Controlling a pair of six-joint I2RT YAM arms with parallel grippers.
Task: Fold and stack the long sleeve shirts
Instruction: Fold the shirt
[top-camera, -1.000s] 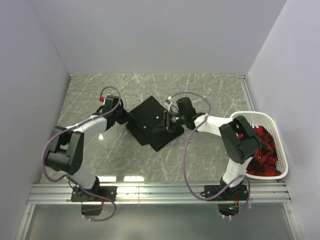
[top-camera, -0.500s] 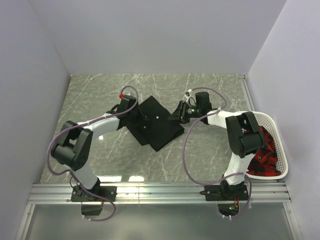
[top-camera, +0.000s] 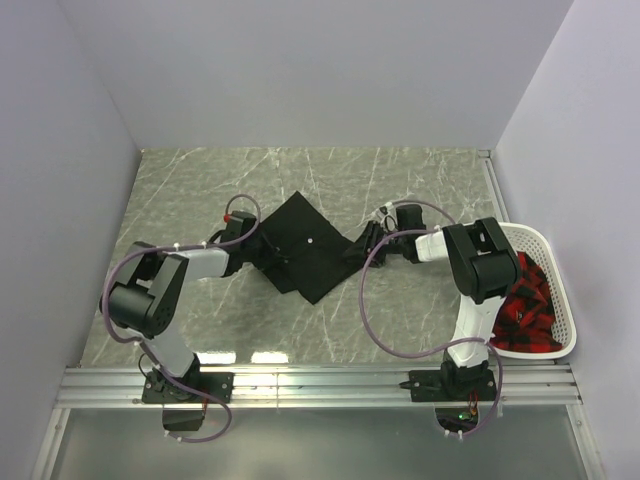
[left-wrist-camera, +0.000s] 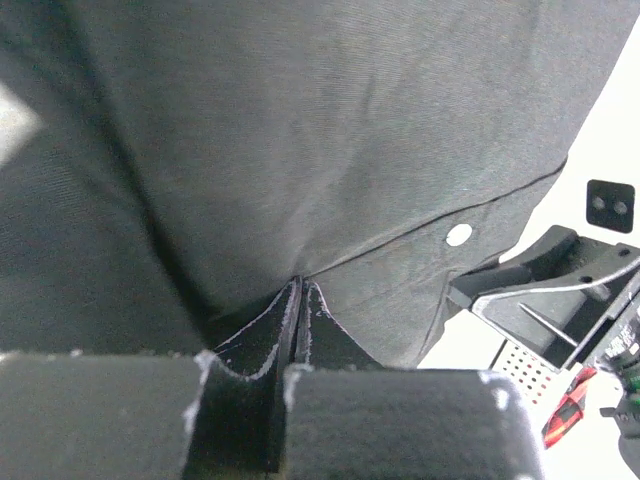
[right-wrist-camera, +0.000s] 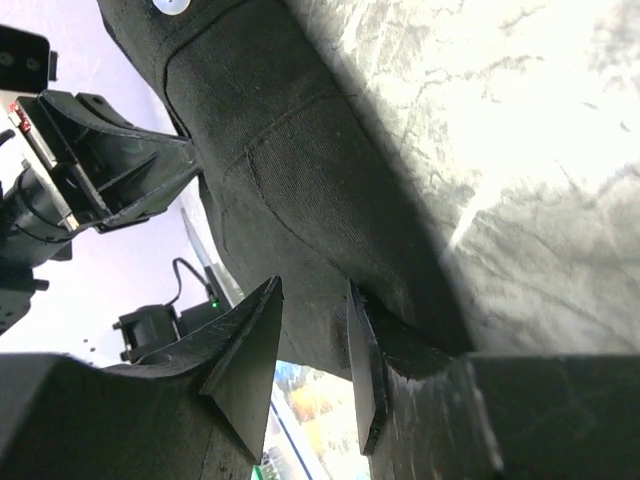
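Top external view: the black shirt (top-camera: 310, 245) lies folded mid-way across the table (top-camera: 200, 190), between the two pincers. At its left edge the left gripper (top-camera: 258, 256) is closed on a pinch of cloth. At its right corner the right gripper (top-camera: 366, 243) has its jaws apart. Both sets of fingertips blur into the dark cloth, and the wrist views cut the shirt off.

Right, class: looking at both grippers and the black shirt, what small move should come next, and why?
Probably close the right gripper on the black shirt: its fingers stand apart at the shirt's right edge, while the left gripper is pinched shut on the left edge.
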